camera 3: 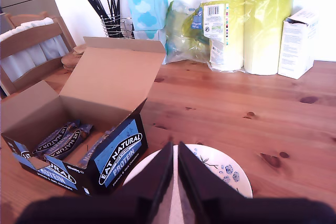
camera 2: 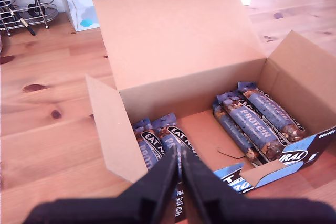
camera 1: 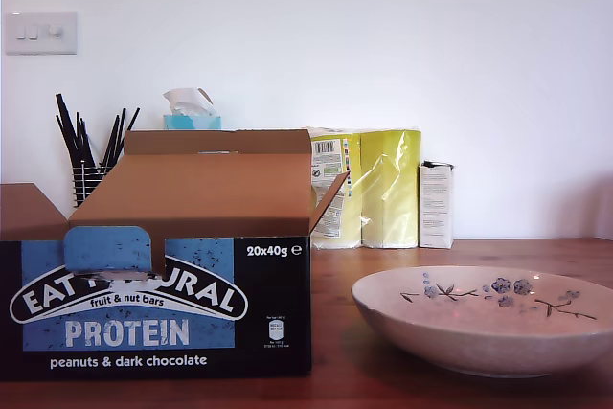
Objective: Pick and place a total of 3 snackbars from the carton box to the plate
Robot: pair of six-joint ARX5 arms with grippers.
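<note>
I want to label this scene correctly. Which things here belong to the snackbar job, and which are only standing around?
For the job:
- carton box
- snackbars inside it
- plate, nothing visible on it yet

Only standing around:
- yellow packs
- small white carton
- tissue box
- wire holder with black sticks
- light switch

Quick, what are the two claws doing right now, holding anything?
My first gripper: claw shut, empty, above the snackbars in the carton box.
My second gripper: claw shut, empty, above the plate.

carton box (camera 1: 153,308) "EAT NATURAL PROTEIN", "20x40g"
</note>
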